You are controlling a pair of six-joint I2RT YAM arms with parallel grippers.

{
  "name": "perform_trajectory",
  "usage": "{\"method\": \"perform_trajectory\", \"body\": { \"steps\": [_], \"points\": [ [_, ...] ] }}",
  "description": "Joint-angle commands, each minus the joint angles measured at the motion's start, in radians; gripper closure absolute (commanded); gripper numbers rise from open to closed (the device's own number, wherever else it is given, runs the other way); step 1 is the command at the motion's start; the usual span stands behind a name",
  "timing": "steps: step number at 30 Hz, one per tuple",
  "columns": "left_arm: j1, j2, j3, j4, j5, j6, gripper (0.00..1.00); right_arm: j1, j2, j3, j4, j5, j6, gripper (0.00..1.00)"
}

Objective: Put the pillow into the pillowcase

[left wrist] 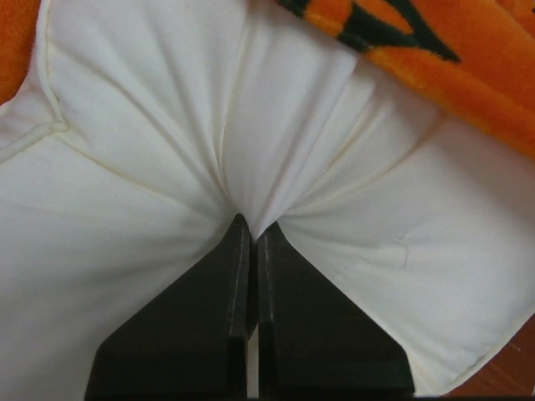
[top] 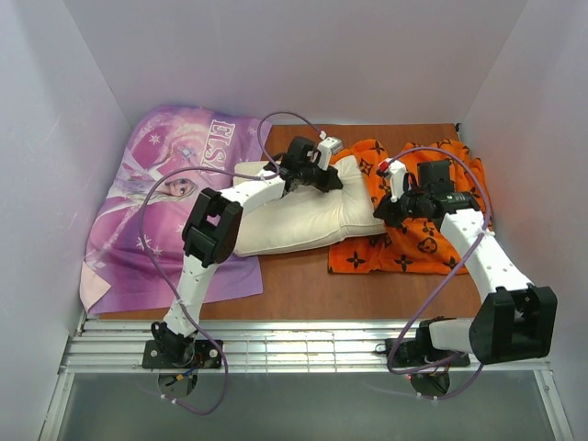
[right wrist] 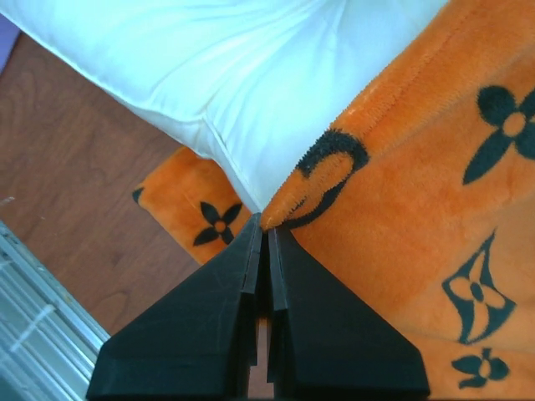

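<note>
The cream-white pillow [top: 308,216] lies across the middle of the table, its right end tucked a little way under the orange pillowcase [top: 423,241]. My left gripper [top: 323,177] is shut on a pinched fold of the pillow [left wrist: 251,125], with creases radiating from the fingertips [left wrist: 253,227]. At the pillowcase's open edge my right gripper [top: 390,213] is shut on the orange hem [right wrist: 334,167], lifting it beside the pillow [right wrist: 251,75]. The pillowcase [left wrist: 435,50] shows at the top right of the left wrist view.
A purple princess-print fabric [top: 161,197] lies at the left over the brown table [top: 294,285]. White walls close in at left, back and right. A metal rail [top: 303,344] runs along the near edge by the arm bases.
</note>
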Motion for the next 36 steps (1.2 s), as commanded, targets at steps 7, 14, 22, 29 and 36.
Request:
{"method": "perform_trajectory", "body": {
  "steps": [7, 14, 22, 29, 36],
  "points": [
    [-0.139, -0.25, -0.297, 0.348, 0.067, -0.2, 1.0, 0.024, 0.124, 0.161, 0.068, -0.164, 0.174, 0.99],
    [-0.174, -0.337, -0.317, 0.333, 0.006, -0.154, 1.0, 0.052, 0.045, 0.162, 0.043, -0.262, 0.186, 0.99],
    [-0.174, -0.543, -0.513, 0.207, -0.12, -0.141, 1.0, 0.168, -0.007, 0.023, 0.069, -0.29, 0.215, 0.99],
    [-0.171, -0.398, -0.574, 0.329, 0.02, -0.342, 1.0, 0.162, -0.042, -0.046, 0.071, -0.076, 0.203, 0.99],
    [-0.107, -0.425, -0.513, 0.177, 0.213, -0.176, 0.39, 0.159, -0.035, -0.18, 0.059, 0.134, 0.13, 0.99]
  ]
}}
